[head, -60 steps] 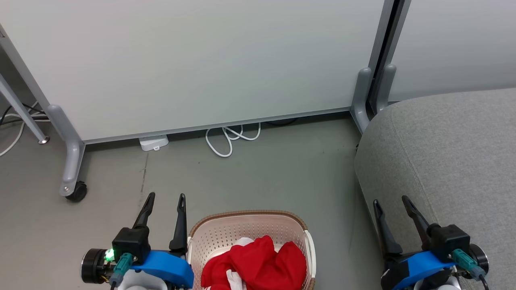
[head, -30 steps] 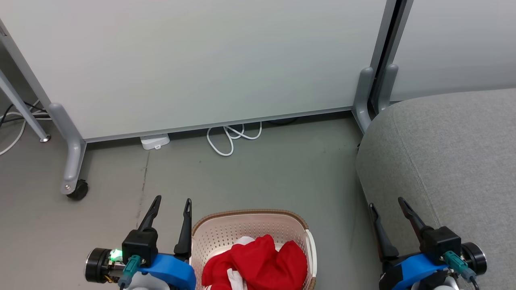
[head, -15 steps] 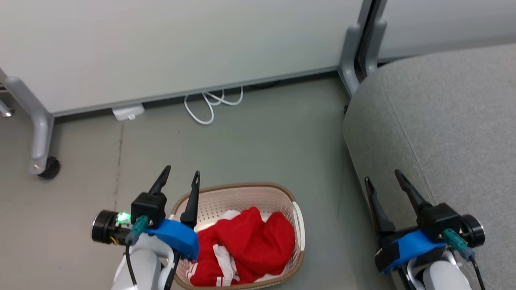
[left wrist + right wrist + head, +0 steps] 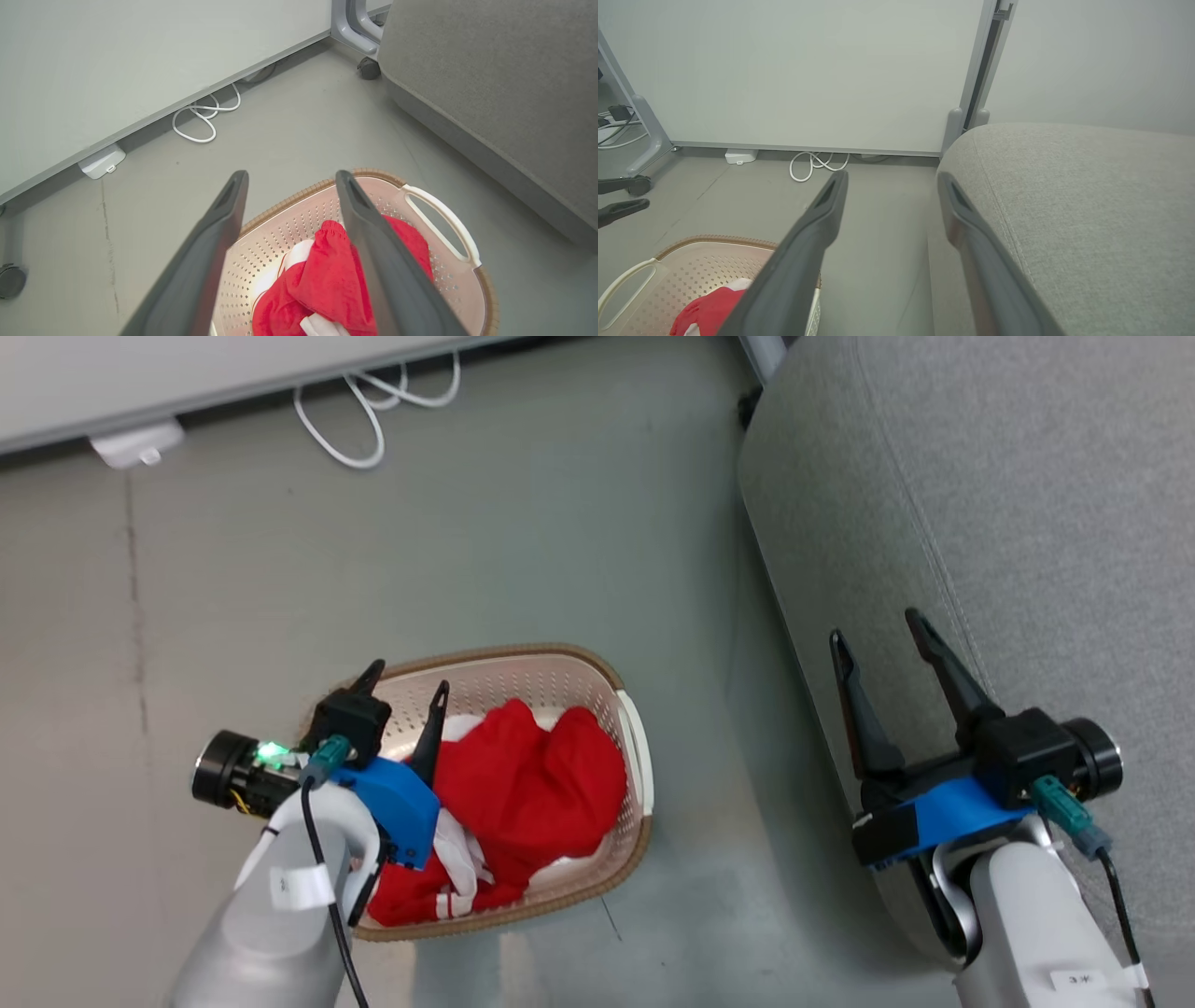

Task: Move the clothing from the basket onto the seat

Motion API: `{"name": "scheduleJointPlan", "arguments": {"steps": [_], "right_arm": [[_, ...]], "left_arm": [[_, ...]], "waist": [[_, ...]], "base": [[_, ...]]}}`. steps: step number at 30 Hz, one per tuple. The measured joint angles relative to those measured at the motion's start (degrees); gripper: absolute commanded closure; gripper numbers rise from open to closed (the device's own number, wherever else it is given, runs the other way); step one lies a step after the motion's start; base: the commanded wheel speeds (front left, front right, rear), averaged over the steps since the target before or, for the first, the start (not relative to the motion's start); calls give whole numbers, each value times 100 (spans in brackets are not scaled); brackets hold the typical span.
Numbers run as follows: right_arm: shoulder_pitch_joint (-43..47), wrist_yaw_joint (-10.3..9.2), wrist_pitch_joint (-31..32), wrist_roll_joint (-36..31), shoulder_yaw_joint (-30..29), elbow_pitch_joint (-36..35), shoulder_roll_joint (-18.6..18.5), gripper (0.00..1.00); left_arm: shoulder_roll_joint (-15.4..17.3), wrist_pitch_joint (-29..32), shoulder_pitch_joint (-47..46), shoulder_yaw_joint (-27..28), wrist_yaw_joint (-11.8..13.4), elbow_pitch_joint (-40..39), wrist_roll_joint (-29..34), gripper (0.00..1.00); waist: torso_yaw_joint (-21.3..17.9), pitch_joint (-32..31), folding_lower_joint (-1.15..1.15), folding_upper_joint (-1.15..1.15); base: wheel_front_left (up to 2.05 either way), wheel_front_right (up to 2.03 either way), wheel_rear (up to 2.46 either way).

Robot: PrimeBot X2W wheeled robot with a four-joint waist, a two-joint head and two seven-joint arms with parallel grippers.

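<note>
Left gripper [image 4: 407, 676], parted and empty, hangs above the left end of the basket [image 4: 523, 653]; clothing [image 4: 527, 784] lies just right, seemingly lower. Right gripper [image 4: 872, 625], also parted, is farther.

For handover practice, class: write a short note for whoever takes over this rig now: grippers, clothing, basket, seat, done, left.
Left gripper: open, empty, over the basket's left side, beside the clothing.
Right gripper: open, empty, at the seat's edge.
Clothing: heaped in the basket, on the floor left of the seat.
Done: none seen on the seat.
Left: grasp the clothing, carry it onto the seat.
</note>
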Motion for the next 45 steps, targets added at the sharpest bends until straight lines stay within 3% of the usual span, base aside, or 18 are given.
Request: {"name": "scheduleJointPlan", "arguments": {"steps": [10, 21, 31, 45], "right_arm": [[-535, 0, 0, 46, 69, -248, -2, 0], [-942, 0, 0, 75, 129, -448, -2, 0], [-1154, 0, 0, 77, 162, -580, -2, 0], [-1212, 0, 0, 164, 165, -693, -2, 0]], "left_arm": [[141, 165, -1091, -823, -1, 1357, -452, 0], [290, 1001, -1809, -1390, -2, 2004, -1018, 0], [453, 1963, -2175, -1392, -2, 2208, -1462, 0], [321, 2339, -2459, -1239, -2, 2249, -2059, 0]], "waist": [[-292, 957, 0, 0], [-460, 1909, 0, 0], [-509, 2502, 0, 0], [-649, 2985, -1, 0]], "base": [[0, 0, 0], [0, 0, 0], [0, 0, 0], [0, 0, 0]]}}
